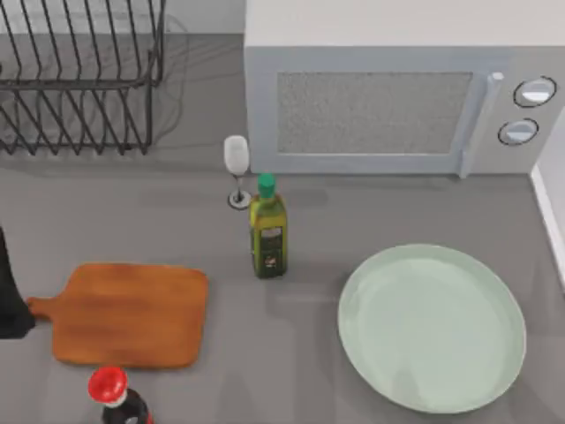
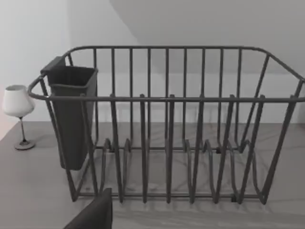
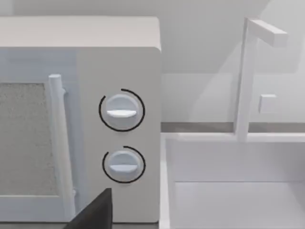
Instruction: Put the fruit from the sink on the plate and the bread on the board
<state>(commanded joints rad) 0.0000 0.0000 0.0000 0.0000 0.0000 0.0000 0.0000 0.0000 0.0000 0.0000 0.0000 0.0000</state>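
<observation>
The large round pale mint-green plate lies bare on the grey counter at the right, and the flat orange-brown wooden cutting board lies bare at the left, well apart from it. You see neither fruit nor bread on the counter. The right wrist view looks past the white microwave into a white sink with a tall white tap; its basin floor is hidden, so treat the fruit's position as unconfirmed.

Between plate and board stand a green-capped olive oil bottle and a clear wine glass. A red-capped dark bottle stands just beside the board's near edge. A black wire dish rack stands at the rear left.

You cannot tell how either pincer stands. Advance the right arm over the sink first, locate the fruit, then descend vertically, clear of the tap and microwave.
</observation>
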